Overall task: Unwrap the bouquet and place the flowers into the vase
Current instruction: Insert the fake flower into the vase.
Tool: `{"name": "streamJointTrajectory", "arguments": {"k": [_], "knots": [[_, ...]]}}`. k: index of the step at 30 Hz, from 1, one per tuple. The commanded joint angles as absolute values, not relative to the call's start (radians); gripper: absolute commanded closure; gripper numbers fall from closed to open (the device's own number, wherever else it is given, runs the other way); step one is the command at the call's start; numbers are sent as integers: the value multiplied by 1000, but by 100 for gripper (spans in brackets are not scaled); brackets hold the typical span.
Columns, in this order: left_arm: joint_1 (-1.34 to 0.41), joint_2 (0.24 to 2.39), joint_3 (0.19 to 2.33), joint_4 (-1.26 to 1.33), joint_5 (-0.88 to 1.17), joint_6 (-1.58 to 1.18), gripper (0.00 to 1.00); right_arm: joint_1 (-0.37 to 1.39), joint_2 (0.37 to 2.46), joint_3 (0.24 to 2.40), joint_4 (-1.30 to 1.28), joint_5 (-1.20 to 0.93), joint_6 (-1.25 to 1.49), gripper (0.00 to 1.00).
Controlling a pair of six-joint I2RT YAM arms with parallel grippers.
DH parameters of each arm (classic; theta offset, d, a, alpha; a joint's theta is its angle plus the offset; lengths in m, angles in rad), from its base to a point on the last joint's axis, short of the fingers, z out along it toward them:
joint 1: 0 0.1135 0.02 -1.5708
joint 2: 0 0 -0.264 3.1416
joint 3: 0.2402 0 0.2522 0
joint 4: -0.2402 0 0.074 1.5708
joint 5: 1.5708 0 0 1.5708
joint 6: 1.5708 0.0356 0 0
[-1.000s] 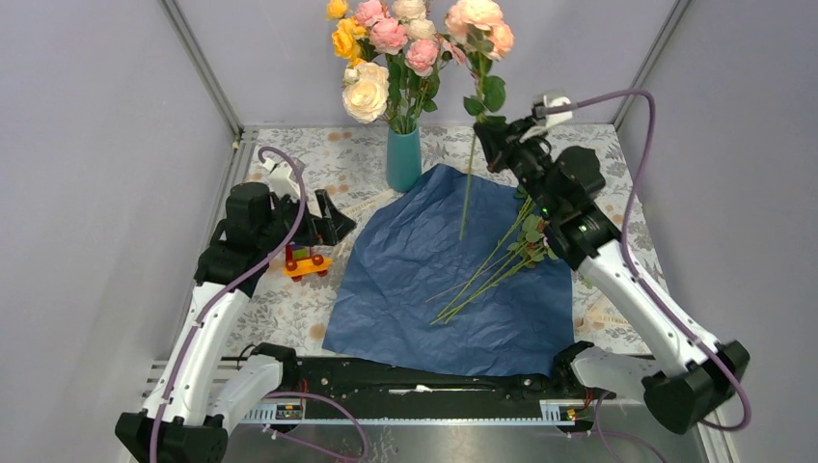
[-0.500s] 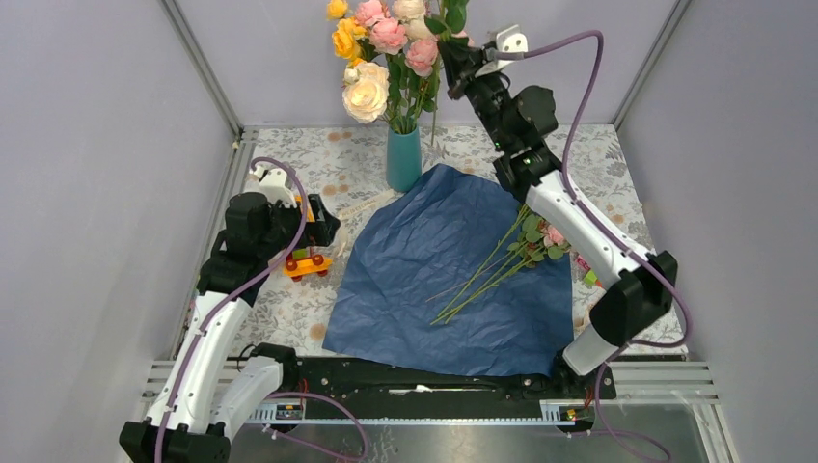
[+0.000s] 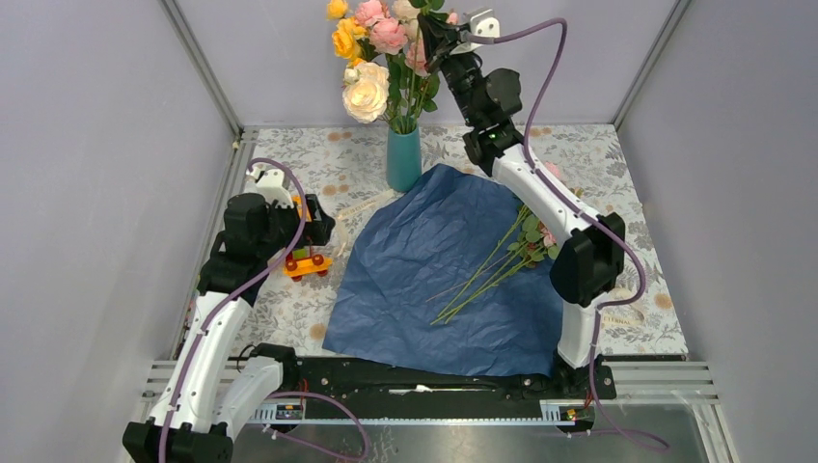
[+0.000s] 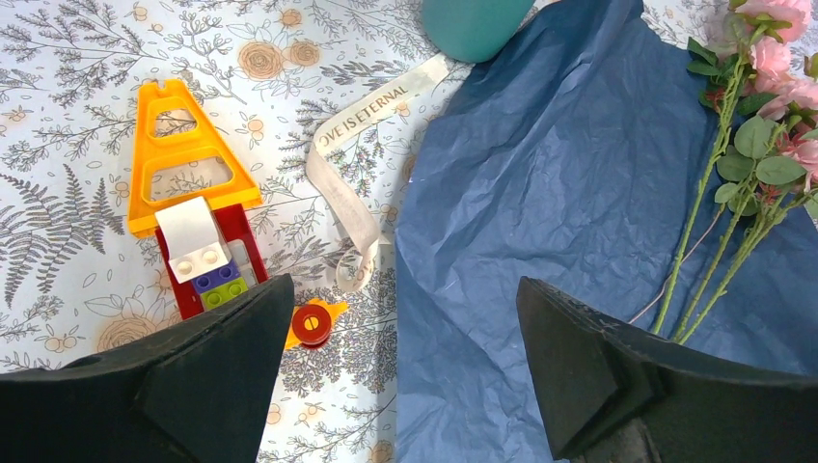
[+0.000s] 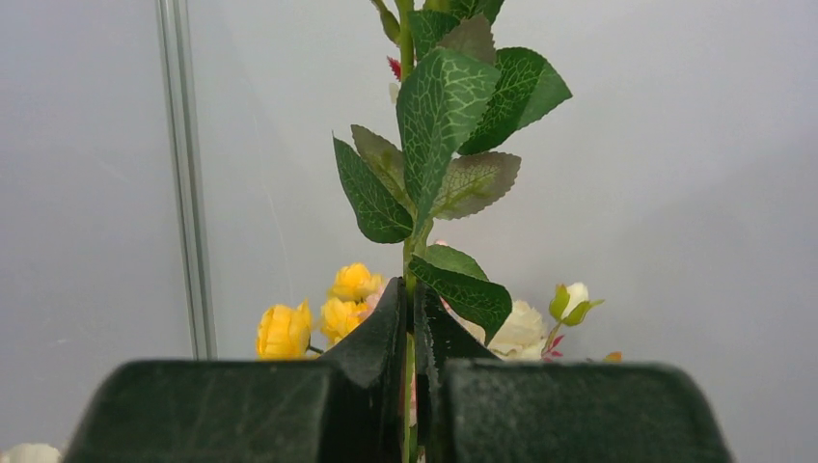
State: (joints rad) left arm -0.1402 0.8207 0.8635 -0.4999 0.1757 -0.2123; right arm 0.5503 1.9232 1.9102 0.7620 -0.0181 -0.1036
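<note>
The bouquet's blue paper (image 3: 453,270) lies spread flat on the table, and a few pink flowers (image 3: 506,253) on long green stems rest on its right side. The teal vase (image 3: 403,159) stands just behind the paper. High above the vase, among the blooms, my right gripper (image 3: 431,31) is shut on one flower stem (image 5: 409,256); its leaves rise over the fingers in the right wrist view. My left gripper (image 3: 326,228) hovers open and empty over the paper's left edge (image 4: 463,289). The left wrist view also shows the vase (image 4: 473,24) and the flowers (image 4: 743,174).
A larger bunch of yellow, cream and pink roses (image 3: 371,58) fills the vase. A toy brick car (image 4: 198,222) with a red wheel (image 4: 312,324) and a cream ribbon (image 4: 347,193) lie left of the paper. Enclosure walls stand close on all sides.
My right arm has swung up and to the left with the held stem, from right of the vase to above the rose bunch. The left gripper has barely shifted.
</note>
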Motion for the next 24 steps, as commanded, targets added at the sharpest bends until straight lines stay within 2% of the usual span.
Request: {"name": "streamJointTrajectory", "arguments": {"k": [1, 24], "knots": [[-131, 824, 868, -444, 162, -196, 7, 565, 1936, 1951, 843, 7, -87, 100], [-129, 838, 867, -447, 183, -193, 7, 594, 1953, 1703, 918, 48, -93, 100]]}}
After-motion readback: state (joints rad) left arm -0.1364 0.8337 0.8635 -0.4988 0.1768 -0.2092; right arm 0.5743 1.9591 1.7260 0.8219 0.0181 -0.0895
